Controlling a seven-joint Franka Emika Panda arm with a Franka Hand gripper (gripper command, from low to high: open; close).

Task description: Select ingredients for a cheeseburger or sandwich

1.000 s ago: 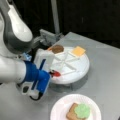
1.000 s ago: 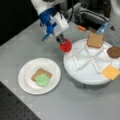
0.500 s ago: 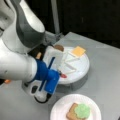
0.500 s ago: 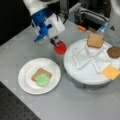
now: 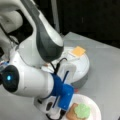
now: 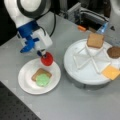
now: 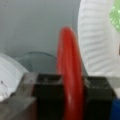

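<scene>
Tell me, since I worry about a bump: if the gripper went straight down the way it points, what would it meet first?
The gripper, shut on the red disc, hangs over the upper edge of the white paper plate. Straight down, the disc would probably meet the plate's rim first, beside the green leaf on the toast; depth is unclear.

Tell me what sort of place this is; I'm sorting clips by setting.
Probably a robot lab bench, not a kitchen: toy food on a divided tray, a paper plate on a grey table, and the pincer shut on a red disc.
</scene>
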